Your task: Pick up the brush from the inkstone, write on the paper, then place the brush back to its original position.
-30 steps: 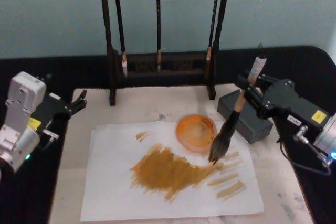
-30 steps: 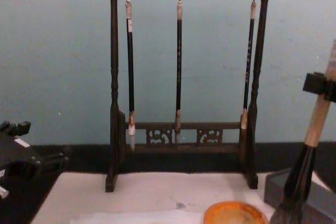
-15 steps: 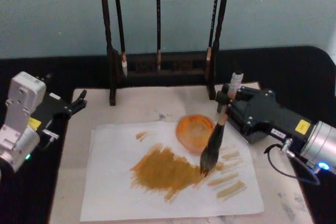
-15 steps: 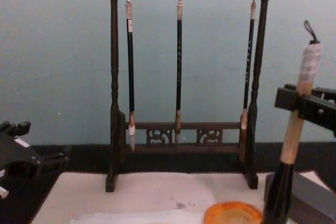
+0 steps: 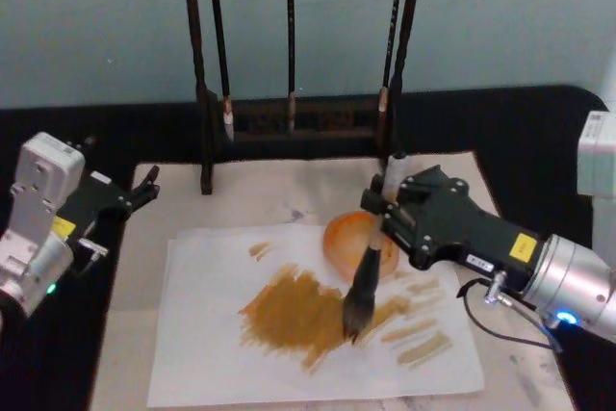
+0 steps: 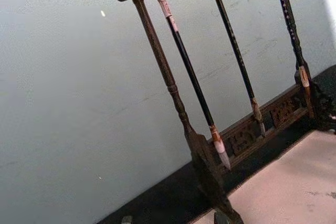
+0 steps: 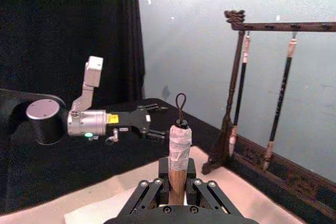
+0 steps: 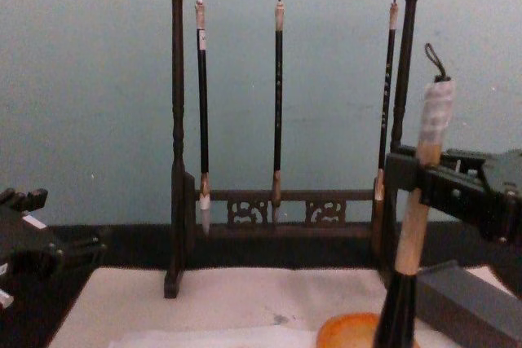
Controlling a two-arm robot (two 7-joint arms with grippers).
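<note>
From the head view, we see the right gripper (image 5: 385, 207) over the desk (image 5: 539, 132), its jaws clamped on the tan handle of the brush (image 5: 364, 281). That brush stands nearly upright, bristles down on the brown smear (image 5: 289, 313) on the paper (image 5: 212, 344), just beside an orange dish (image 5: 351, 236). Our left gripper (image 5: 144, 185) sits parked at the left edge of the mat (image 5: 260, 194), well apart. Across the chest view, the brush handle rises before the rack (image 8: 175, 120), a grey block (image 8: 465, 303) just beside it. Through the right wrist view, we find the left jaws apart. Along the left wrist view, three thin brushes (image 6: 192, 77) hang from the rack.
</note>
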